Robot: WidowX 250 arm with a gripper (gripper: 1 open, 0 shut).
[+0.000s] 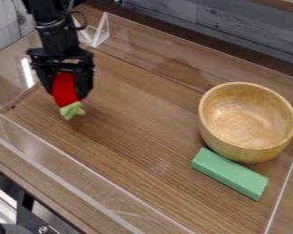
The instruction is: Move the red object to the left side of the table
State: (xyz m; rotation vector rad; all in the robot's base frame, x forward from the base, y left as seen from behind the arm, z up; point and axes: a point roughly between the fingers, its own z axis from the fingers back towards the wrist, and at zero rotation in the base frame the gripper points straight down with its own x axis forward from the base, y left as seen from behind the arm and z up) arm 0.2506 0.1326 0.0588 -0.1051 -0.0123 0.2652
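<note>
The red object (66, 90) is a small red strawberry-like toy with a light green leafy tip pointing down at the table (149, 137). It is at the left side of the brown wood-grain tabletop. My black gripper (66, 84) comes down from above and straddles it, one finger on each side. The jaws are closed on the toy. The green tip looks to be touching the tabletop just below the fingertips.
A round wooden bowl (247, 121) stands at the right side, and a flat green block (230, 173) lies just in front of it. Low clear acrylic walls (27, 137) edge the table, with a clear bracket at the back left.
</note>
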